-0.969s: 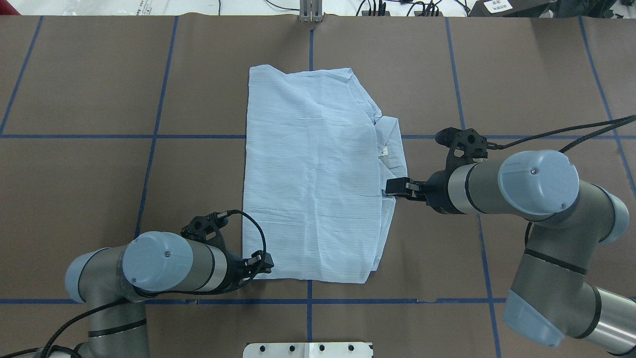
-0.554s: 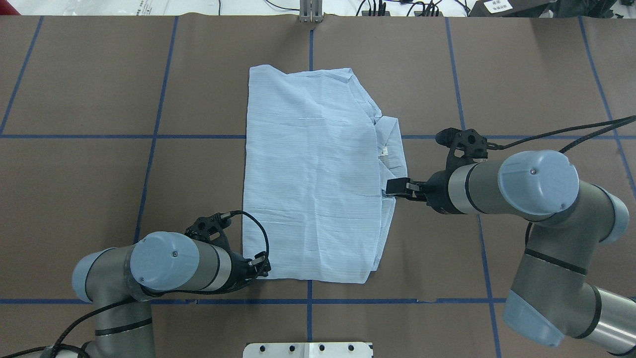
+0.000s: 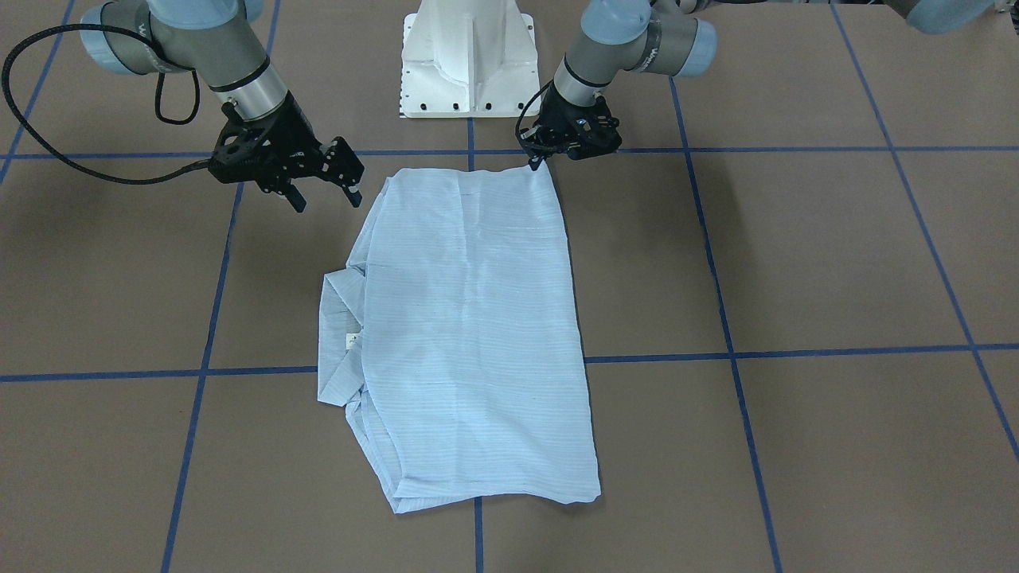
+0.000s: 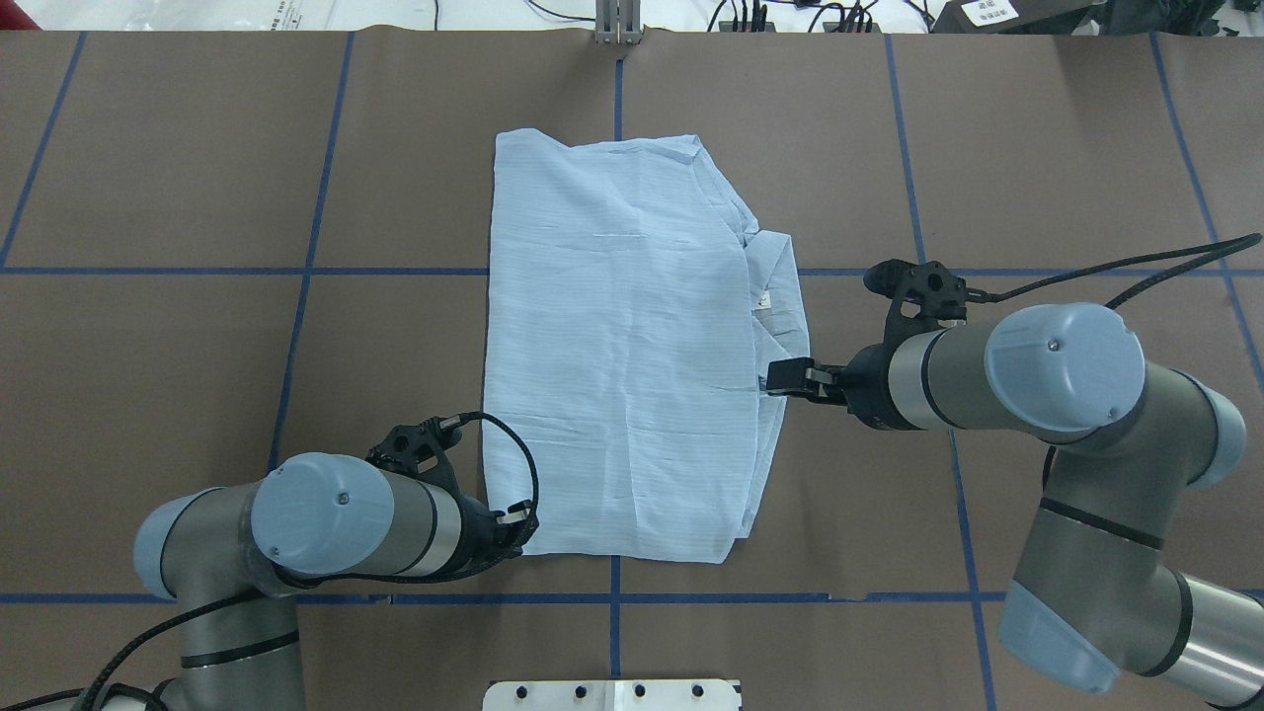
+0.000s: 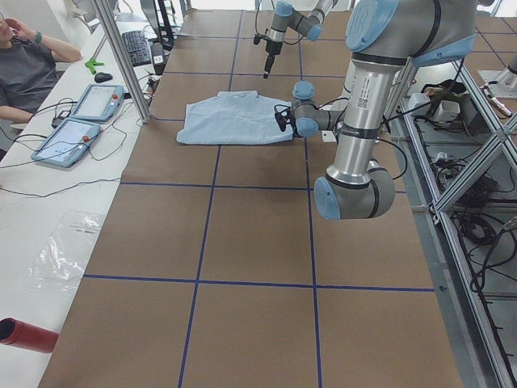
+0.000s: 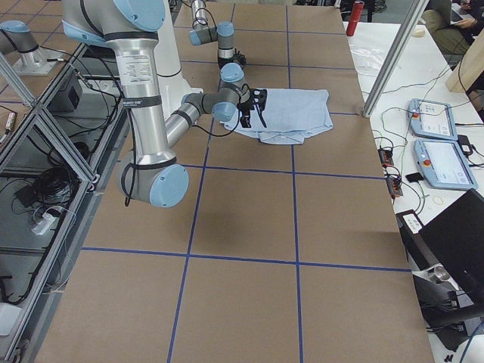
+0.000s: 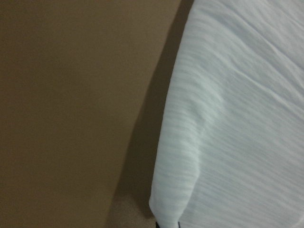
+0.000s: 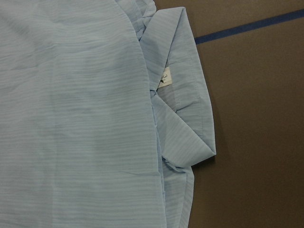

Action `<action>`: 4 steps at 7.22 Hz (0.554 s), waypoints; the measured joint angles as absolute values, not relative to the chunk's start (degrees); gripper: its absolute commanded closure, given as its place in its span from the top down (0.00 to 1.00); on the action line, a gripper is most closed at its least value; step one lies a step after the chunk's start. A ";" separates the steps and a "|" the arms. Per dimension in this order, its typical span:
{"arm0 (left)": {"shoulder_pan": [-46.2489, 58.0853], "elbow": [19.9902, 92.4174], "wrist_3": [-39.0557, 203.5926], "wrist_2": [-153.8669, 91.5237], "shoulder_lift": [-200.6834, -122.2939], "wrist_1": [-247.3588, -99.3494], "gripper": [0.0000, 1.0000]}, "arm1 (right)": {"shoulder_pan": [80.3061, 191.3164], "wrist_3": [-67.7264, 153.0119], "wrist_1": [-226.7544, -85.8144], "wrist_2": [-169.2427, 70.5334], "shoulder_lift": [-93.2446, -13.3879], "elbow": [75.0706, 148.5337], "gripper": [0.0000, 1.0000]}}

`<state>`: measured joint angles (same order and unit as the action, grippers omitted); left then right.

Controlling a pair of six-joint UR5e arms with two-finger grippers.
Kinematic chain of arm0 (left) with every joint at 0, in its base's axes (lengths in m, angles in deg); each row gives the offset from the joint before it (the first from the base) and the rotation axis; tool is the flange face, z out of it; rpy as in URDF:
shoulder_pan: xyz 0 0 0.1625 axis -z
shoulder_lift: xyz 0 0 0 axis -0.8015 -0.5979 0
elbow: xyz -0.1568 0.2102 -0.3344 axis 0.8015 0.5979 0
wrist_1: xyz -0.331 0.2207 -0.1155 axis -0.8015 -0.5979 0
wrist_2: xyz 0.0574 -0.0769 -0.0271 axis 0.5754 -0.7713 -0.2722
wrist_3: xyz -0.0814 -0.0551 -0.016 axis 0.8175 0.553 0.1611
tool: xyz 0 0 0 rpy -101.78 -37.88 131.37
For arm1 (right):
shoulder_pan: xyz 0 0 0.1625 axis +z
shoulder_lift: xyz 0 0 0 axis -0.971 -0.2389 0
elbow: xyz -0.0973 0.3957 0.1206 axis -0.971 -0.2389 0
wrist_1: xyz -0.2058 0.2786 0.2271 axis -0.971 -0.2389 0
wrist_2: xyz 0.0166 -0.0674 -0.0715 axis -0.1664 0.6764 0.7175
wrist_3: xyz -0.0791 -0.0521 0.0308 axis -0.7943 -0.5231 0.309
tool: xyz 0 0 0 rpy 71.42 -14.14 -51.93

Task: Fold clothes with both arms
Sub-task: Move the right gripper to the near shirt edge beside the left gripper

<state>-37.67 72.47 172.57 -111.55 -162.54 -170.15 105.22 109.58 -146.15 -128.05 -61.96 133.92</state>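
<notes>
The pale blue shirt (image 4: 622,346) lies folded in a tall rectangle mid-table, also seen in the front view (image 3: 470,334). Its collar (image 4: 775,286) and a white label poke out on my right side (image 8: 185,95). My left gripper (image 4: 518,521) sits at the shirt's near-left corner (image 3: 537,161), shut on that corner; the left wrist view shows the cloth edge (image 7: 190,156) slightly raised over its shadow. My right gripper (image 3: 324,195) hovers open beside the shirt's right edge, just near of the collar (image 4: 785,375), with nothing between its fingers.
The white pedestal base (image 3: 470,64) stands at the table's near edge behind the shirt. Blue tape lines (image 4: 306,272) grid the brown table. A side bench holds tablets (image 5: 81,121), and a seated person (image 5: 24,73) is beside it.
My left arm has shifted slightly and its gripper has drawn a little back at the shirt's near-left corner. The right arm has hardly moved. The shirt lies as before.
</notes>
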 measured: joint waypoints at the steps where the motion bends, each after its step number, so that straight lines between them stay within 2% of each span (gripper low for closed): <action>1: -37.33 72.80 172.57 -111.58 -162.69 -170.06 0.00 | 103.37 112.73 -146.67 -127.43 -61.54 133.83 1.00; 4: -36.89 72.98 172.57 -111.59 -163.77 -170.01 0.00 | 95.84 123.85 -161.86 -121.75 -52.37 132.65 1.00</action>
<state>-36.89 72.98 172.57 -111.59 -163.77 -170.01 95.84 123.85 -161.86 -121.75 -52.37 132.65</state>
